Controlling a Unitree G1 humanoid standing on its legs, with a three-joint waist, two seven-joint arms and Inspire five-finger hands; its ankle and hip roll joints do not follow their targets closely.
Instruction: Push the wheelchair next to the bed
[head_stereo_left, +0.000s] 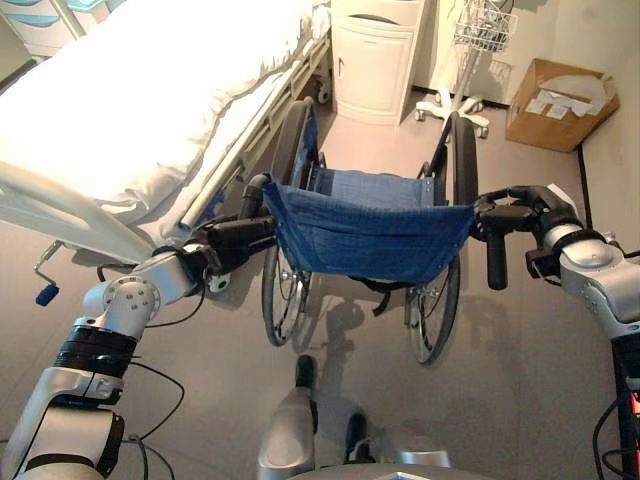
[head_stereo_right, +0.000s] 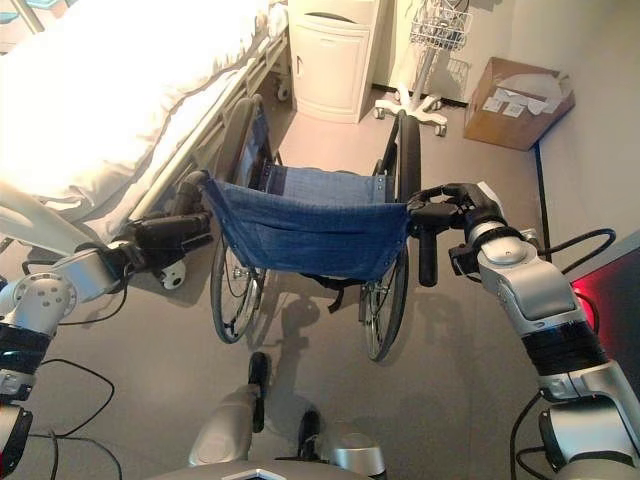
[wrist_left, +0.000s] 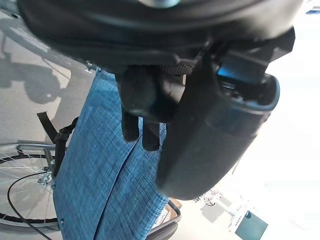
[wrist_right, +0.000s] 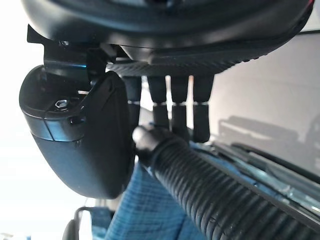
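Ahead: wheelchair (head_stereo_left: 365, 235) beside bed (head_stereo_left: 150, 110), in front of cabinet (head_stereo_left: 372, 60).

Hospital room: railed bed (head_stereo_left: 150, 110), wheelchair (head_stereo_left: 365, 235)

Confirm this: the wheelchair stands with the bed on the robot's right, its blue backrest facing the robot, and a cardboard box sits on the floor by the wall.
Not quite. The bed lies on the robot's left of the wheelchair, as the left eye view shows. The rest holds: the blue backrest faces the robot, and the cardboard box sits on the floor by the wall.
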